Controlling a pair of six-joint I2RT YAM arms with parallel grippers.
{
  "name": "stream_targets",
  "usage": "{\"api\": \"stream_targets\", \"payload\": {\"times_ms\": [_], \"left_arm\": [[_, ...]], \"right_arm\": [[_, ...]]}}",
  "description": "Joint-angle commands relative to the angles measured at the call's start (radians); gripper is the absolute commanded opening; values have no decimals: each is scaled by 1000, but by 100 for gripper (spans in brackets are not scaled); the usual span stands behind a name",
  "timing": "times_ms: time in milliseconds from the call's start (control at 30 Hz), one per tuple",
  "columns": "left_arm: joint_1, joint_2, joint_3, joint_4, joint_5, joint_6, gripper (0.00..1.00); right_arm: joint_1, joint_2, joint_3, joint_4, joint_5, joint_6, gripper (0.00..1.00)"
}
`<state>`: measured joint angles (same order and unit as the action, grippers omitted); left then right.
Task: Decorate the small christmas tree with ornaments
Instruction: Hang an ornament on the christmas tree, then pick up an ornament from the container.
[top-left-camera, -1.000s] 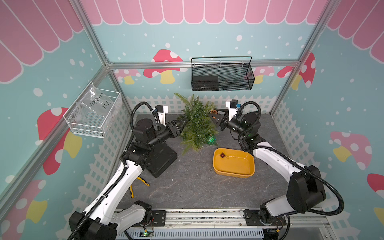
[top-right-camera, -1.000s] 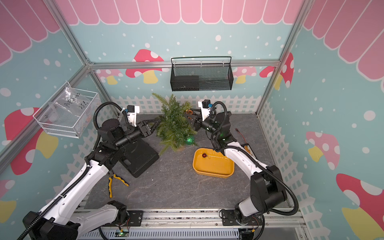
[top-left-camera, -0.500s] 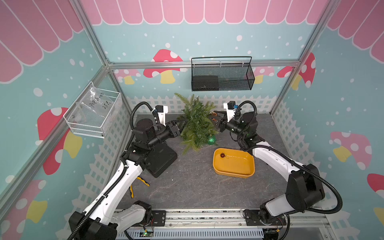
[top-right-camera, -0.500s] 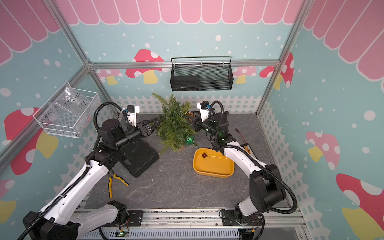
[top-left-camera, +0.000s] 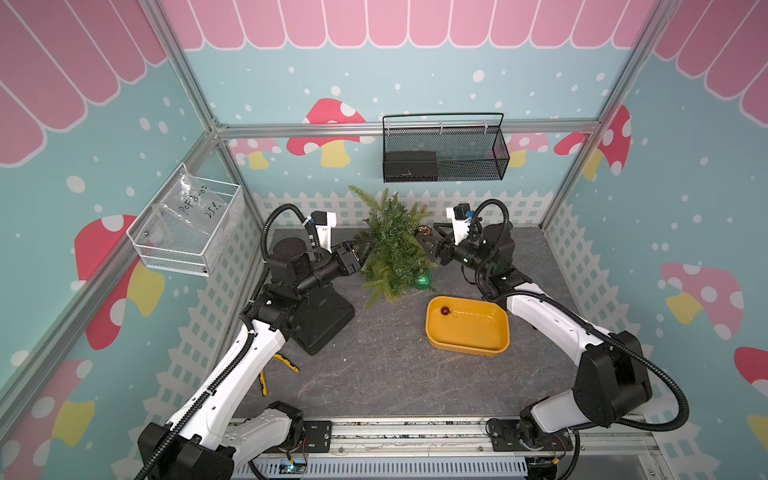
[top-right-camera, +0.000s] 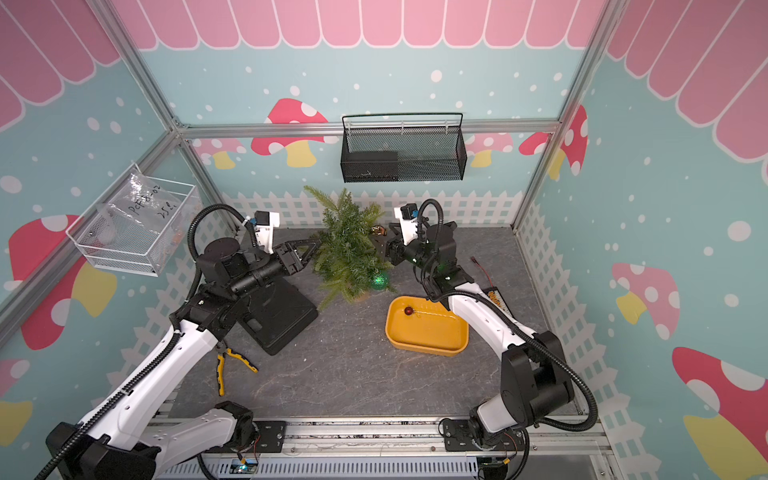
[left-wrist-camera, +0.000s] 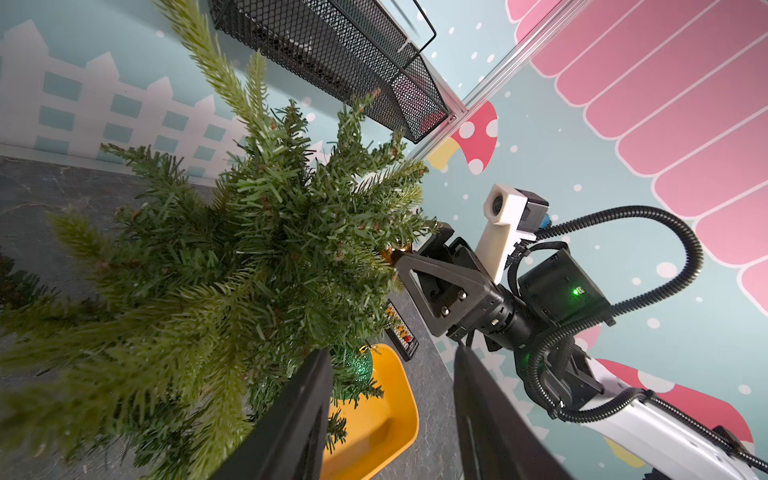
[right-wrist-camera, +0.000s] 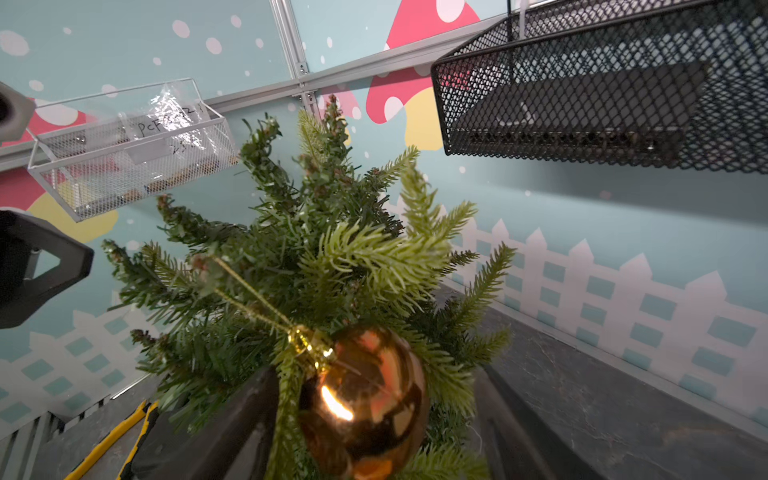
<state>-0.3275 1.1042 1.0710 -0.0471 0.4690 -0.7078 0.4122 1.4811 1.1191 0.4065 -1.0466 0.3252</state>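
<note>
The small christmas tree (top-left-camera: 395, 249) (top-right-camera: 349, 249) stands at the back of the grey table. A glittery green ball (top-left-camera: 423, 280) (left-wrist-camera: 357, 363) hangs low on its right side. An orange-gold ball (right-wrist-camera: 365, 399) (top-left-camera: 424, 230) hangs by a gold string from a branch on the upper right. My right gripper (right-wrist-camera: 378, 374) (top-left-camera: 429, 242) is open, its fingers on either side of that ball, with a gap on one side. My left gripper (left-wrist-camera: 392, 353) (top-left-camera: 365, 248) is open at the tree's left edge, holding nothing. A small red ball (top-left-camera: 444, 311) (top-right-camera: 408, 310) lies in the yellow tray (top-left-camera: 473, 332).
A black mesh basket (top-left-camera: 444, 153) hangs on the back wall above the tree, and a white wire basket (top-left-camera: 187, 228) on the left wall. A black block (top-left-camera: 320, 316) sits under the left arm, with yellow pliers (top-left-camera: 274, 370) in front of it.
The right gripper has opened its jaws off the orange-gold ball, which now hangs from the branch. The left arm has not moved.
</note>
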Motion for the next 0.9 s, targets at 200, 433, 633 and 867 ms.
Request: {"api": "stream_targets", "payload": {"times_ms": [200,433,633,867], "left_arm": [[7,-26,-20,6,14,-10,50],[-9,-60,-55,-50,16,36,51],[-129,-86,-74,-162,-76,162,55],[-249,-91,-135,-189,-194,197,55]], "right_arm": [[-3,-165,-63,-16,114,-41,85],[-11,-316,-171,-99,297,13,83],[-13,-396,-301,-326,512,85,74],[-12,-421,-502,-396,618,145,66]]}}
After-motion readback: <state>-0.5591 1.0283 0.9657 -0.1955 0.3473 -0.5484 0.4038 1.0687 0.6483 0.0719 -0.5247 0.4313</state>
